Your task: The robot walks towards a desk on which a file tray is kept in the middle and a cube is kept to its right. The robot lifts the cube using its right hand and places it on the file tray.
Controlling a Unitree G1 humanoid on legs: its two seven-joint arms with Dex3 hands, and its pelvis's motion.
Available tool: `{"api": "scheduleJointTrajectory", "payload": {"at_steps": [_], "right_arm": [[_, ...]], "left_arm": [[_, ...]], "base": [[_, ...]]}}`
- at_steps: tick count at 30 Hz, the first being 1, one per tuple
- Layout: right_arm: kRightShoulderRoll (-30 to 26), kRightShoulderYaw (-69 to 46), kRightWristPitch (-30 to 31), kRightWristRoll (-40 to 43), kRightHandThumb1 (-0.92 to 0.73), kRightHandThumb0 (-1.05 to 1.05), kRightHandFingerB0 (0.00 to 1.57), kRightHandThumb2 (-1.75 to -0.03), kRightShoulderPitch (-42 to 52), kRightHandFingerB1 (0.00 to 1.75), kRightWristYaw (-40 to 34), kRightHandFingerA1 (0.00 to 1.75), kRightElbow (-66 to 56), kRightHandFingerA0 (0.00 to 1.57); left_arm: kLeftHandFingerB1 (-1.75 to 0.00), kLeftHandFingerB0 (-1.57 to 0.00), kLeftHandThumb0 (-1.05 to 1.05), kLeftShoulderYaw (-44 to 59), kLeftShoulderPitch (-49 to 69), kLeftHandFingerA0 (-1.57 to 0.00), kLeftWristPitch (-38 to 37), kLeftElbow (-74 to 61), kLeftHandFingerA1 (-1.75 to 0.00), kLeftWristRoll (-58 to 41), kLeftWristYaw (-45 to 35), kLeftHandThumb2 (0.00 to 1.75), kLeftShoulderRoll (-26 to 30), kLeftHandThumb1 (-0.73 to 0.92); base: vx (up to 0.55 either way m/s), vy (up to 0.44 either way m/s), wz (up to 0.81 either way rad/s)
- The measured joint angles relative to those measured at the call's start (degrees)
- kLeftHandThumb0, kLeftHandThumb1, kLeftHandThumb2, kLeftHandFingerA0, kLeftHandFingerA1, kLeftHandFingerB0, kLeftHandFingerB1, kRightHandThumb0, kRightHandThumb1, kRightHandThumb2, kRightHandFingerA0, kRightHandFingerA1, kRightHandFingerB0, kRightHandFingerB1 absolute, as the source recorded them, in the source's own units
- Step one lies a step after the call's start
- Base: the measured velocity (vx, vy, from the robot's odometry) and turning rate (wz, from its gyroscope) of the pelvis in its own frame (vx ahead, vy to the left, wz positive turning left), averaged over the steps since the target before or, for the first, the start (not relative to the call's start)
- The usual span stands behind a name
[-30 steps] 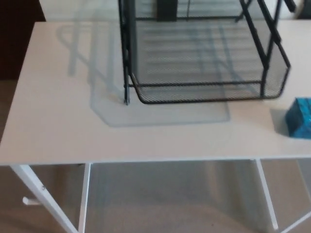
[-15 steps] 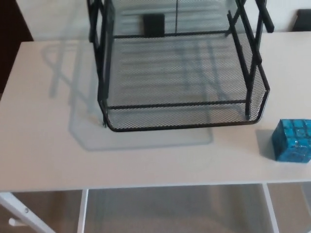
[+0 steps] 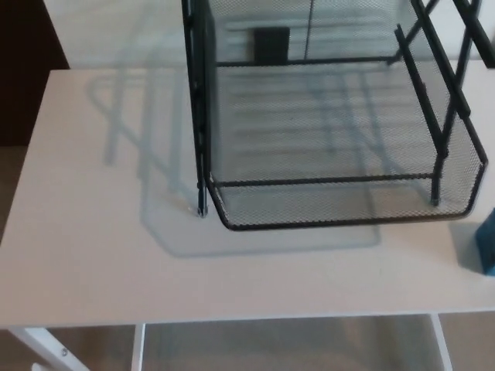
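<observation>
Hands of the robot lie outside the head view, and no arm shows either, so their pose cannot be told, nor whether the fingers are spread or closed, nor whether they hold anything.

The desk (image 3: 93, 255) has a flat, smooth, matt white top with a straight front edge and a left edge running away toward the back. Thin white metal legs (image 3: 45, 349) slant down beneath its front left corner, above a pale beige floor (image 3: 278, 348).

The file tray (image 3: 325, 204) stands on the middle of the desk, its front wall set back from the desk's front edge. It is fine black wire mesh on a black rod frame, a shallow rectangular basket with rounded front corners. Thick black uprights (image 3: 201, 116) rise on its left side, and slanted black struts (image 3: 429, 93) climb on its right, both running out of the top of the picture. The tray casts a soft grey shadow (image 3: 155, 193) toward the desk's left edge. A small dark rectangular block (image 3: 271, 45) shows through the mesh at the back; what it is cannot be told.

The cube (image 3: 488, 243) rests on the desk, right of the tray's front right corner and apart from it. Only a blurred teal sliver of it shows, cut by the picture's right border.
</observation>
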Motion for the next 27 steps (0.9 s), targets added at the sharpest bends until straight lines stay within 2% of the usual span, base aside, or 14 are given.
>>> {"api": "scheduleJointTrajectory", "payload": {"at_steps": [3,4,5,9,10,11,13,14,17,19,21,22,23,27], "right_arm": [[0.34,-3.39,0.35,1.95,-0.54,-0.52,0.07,-0.73,-0.78,0.30,1.25,0.50,0.26,0.45],[0.43,-5.17,0.52,2.94,-0.63,-0.57,0.12,-0.59,-1.47,0.26,1.95,0.46,0.53,0.68],[0.44,-5.98,0.66,3.42,-0.54,-0.57,0.07,-0.75,-1.68,0.34,2.19,0.56,0.56,0.55],[0.90,-11.23,0.47,6.41,-0.49,-0.47,0.09,-0.67,-1.96,0.34,3.51,0.46,0.12,0.26],[1.28,-13.05,0.40,7.35,-0.53,-0.26,0.00,-0.99,-2.04,0.49,3.80,0.50,-0.26,0.06],[1.58,-14.48,0.34,8.19,-0.57,-0.36,0.04,-0.59,-2.46,0.20,4.03,0.40,-0.21,0.18],[1.89,-16.97,0.35,9.53,-0.60,-0.39,0.00,-0.57,-3.58,0.15,4.35,0.42,-0.29,0.15],[1.95,-18.41,0.35,10.32,-0.47,-0.47,0.00,-0.72,-4.26,0.15,4.48,0.53,-0.48,0.15],[1.97,-23.04,0.27,12.49,-0.43,-0.50,0.00,-0.73,-6.64,0.16,4.49,0.53,-2.97,0.11],[1.96,-26.21,0.08,13.88,-0.36,-0.67,0.00,-0.77,-8.96,0.11,4.19,0.51,-5.42,0.02],[1.76,-28.90,0.14,15.00,-0.44,-0.81,0.03,-0.85,-11.60,0.08,3.59,0.52,-9.37,0.00],[1.47,-29.62,0.17,15.26,-0.21,-0.42,0.00,-0.90,-12.56,0.52,3.31,0.55,-11.32,0.10],[1.18,-29.83,0.14,15.29,-0.46,-0.86,0.03,-0.88,-13.05,0.42,3.11,0.62,-12.53,0.28],[-1.08,-29.23,0.23,15.10,-0.48,-0.92,0.04,-0.86,-15.40,0.29,2.90,0.70,-20.89,0.20]], "left_arm": [[-0.21,-0.11,-0.55,0.31,0.10,-0.07,-0.23,-0.19,-0.23,-0.15,-0.12,0.69,-0.11,0.88],[-0.22,-0.11,-0.55,0.42,0.05,-0.06,-0.23,-0.03,-0.24,-0.17,-0.15,0.70,-0.12,0.88],[-0.28,-0.06,-0.63,0.56,-0.05,-0.01,-0.23,0.05,-0.29,-0.20,-0.15,0.98,-0.14,0.70],[-0.23,-0.03,-0.62,0.92,-0.28,-0.01,-0.23,0.37,-0.28,-0.22,-0.18,0.99,-0.14,0.72],[-0.26,-0.05,-0.62,0.97,-0.24,-0.01,-0.22,0.36,-0.29,-0.22,-0.21,0.97,-0.14,0.70],[-0.21,-0.02,-0.63,1.02,-0.29,0.00,-0.22,0.38,-0.26,-0.22,-0.21,0.98,-0.14,0.71],[-0.22,-0.10,-0.57,1.16,-0.58,-0.10,-0.21,0.56,-0.32,-0.22,-0.20,0.71,-0.14,0.89],[-0.34,0.00,-0.60,1.25,-0.86,-0.06,-0.21,0.61,-0.46,-0.23,-0.19,0.96,-0.14,0.67],[-0.36,0.00,-0.60,1.56,-1.45,-0.07,-0.26,0.64,-0.46,-0.24,-0.13,0.96,-0.14,0.67],[-0.26,-0.10,-0.55,2.05,-1.89,-0.10,-0.79,0.88,-0.32,-0.30,-0.12,0.68,-0.14,0.92],[-0.34,-0.03,-0.59,2.59,-2.29,-0.01,-1.55,1.18,-0.44,-0.34,-0.11,1.00,-0.12,0.71],[-0.33,-0.01,-0.61,2.72,-2.48,-0.02,-1.76,1.23,-0.44,-0.34,-0.11,1.00,-0.12,0.73],[-0.31,-0.02,-0.61,2.77,-2.60,-0.01,-1.89,1.25,-0.44,-0.34,-0.11,1.00,-0.12,0.72],[-0.20,-0.08,-0.59,3.12,-2.81,-0.12,-2.18,1.27,-0.36,-0.36,-0.22,0.69,-0.13,0.92]], "base": [[-0.01,-0.060,0.06],[0.00,0.000,0.00],[-0.04,-0.063,0.09],[-0.01,-0.017,0.02],[0.00,0.000,0.00],[0.00,0.000,0.00],[0.00,0.000,0.00],[0.00,0.000,0.00],[0.00,0.000,0.00],[0.00,0.000,0.00],[0.00,0.000,0.00],[0.00,0.000,0.00],[0.00,0.000,0.00],[0.00,0.000,0.00]]}}
